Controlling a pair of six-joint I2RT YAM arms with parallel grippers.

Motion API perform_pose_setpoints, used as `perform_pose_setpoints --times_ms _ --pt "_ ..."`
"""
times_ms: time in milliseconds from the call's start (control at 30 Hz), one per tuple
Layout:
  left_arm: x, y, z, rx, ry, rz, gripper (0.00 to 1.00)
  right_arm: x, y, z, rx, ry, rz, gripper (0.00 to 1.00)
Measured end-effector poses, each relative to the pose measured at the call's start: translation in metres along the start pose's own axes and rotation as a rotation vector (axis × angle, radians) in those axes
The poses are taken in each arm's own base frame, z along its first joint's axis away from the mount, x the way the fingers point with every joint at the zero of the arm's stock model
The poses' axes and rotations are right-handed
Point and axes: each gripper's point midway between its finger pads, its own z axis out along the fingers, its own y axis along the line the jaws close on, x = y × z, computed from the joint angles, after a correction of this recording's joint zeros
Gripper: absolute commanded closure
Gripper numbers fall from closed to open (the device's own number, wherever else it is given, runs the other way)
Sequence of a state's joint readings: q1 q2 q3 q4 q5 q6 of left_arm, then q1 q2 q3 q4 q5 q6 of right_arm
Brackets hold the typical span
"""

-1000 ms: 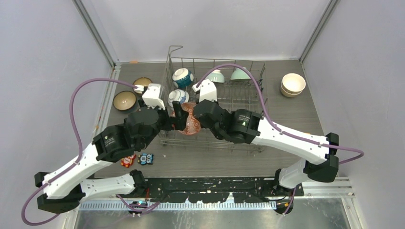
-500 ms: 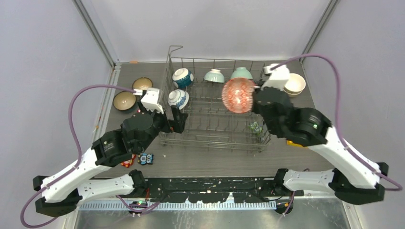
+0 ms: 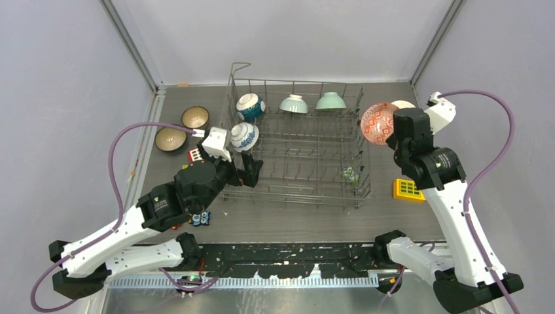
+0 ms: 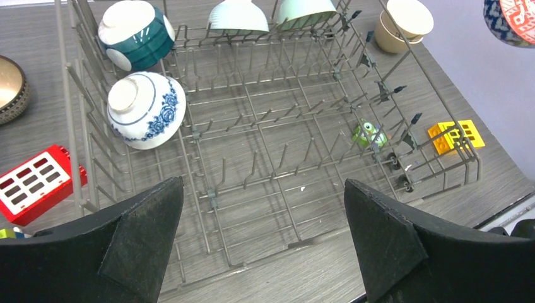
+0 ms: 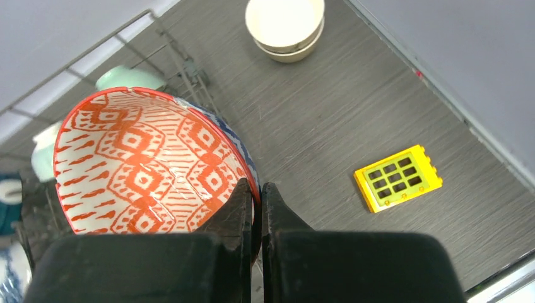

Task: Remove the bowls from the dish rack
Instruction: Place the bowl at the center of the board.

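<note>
R hand (image 5: 257, 192) clamped red bowl (image 5: 145, 158) by rim, clear of rack (image 3: 294, 154), mid-carry. L hand (image 4: 262, 189) hung spread apart over rack. Next, likely: set bowl down nr cream stack (image 5: 285, 25).

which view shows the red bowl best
Right wrist: the red patterned bowl is close, its rim pinched by the right gripper. Top external shows it small beside the dish rack; left wrist catches only an edge.

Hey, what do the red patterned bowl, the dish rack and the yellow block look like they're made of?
Red patterned bowl: likely glazed ceramic; smooth painted surface, thin rim.
Dish rack: grey metal wire, matte, maybe coated; thin rigid rods.
Yellow block: probably moulded plastic; bright uniform colour, crisp grid of recesses.
</note>
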State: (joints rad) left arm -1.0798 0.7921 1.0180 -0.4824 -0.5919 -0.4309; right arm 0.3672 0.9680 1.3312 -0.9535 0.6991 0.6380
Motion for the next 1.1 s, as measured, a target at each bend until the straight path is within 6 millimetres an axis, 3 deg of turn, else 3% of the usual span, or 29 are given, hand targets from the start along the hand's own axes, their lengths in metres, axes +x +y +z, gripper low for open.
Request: perform_pose_setpoints --times_ms 233,533,733,900,1100 --pt "0.016 0.005 -0.006 0.032 -0.003 -0.016 0.0 0.005 -0.026 0.03 0.108 -0.024 0.231 0.99" --pt "0.017 0.014 -0.018 0.044 -0.034 -0.041 0.0 -0.014 -0.085 0.066 0.298 -0.089 0.461 0.99" --pt "0.022 0.015 -0.017 0.047 -0.029 -0.041 0.01 0.029 -0.117 0.119 0.417 0.044 0.499 0.99" --pt "0.036 0.018 -0.015 0.041 -0.006 -0.038 0.01 0.065 -0.134 0.15 0.474 0.157 0.499 0.99" --pt "0.045 0.023 -0.016 0.027 -0.003 -0.044 0.01 0.076 -0.149 0.173 0.505 0.19 0.489 0.99"
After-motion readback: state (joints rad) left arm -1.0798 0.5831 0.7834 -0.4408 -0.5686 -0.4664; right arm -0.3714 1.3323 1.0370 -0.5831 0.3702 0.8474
